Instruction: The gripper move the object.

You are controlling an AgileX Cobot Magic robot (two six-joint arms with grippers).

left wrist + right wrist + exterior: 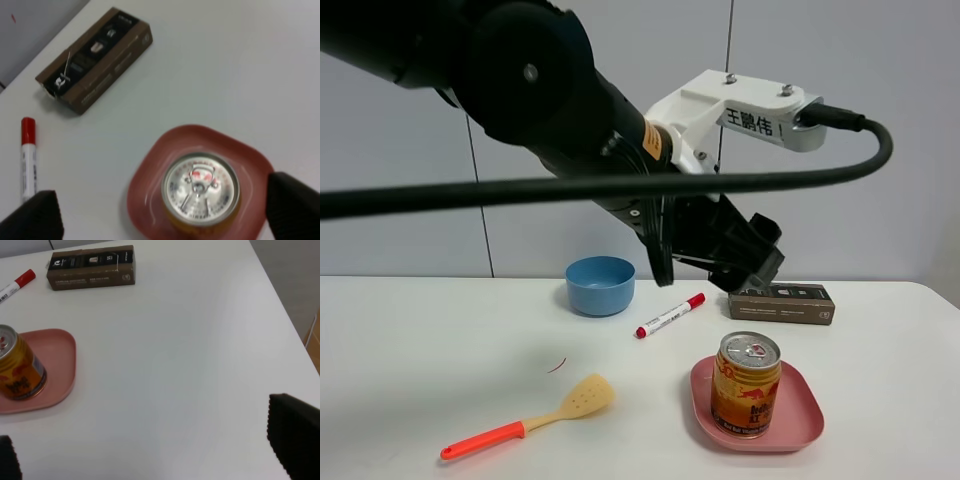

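The gold-yellow can [746,384] with a silver pull-tab top stands upright on a pink plate [800,415] at the front right of the table. My left gripper [756,258] hangs above and behind it, near the brown box. In the left wrist view the can [201,188] is seen from above between the gripper's [162,212] two spread black fingertips [35,216], open and well above it. My right gripper [150,450] is open and empty over bare table, with the can [17,371] and the plate [60,360] off to its side. The right gripper is out of the exterior view.
A brown box [781,303] lies behind the plate. A red-capped marker [670,315] and a blue bowl [600,285] are behind the table's middle. An orange-handled spatula [535,418] lies at the front left. The table's right edge [280,295] is near.
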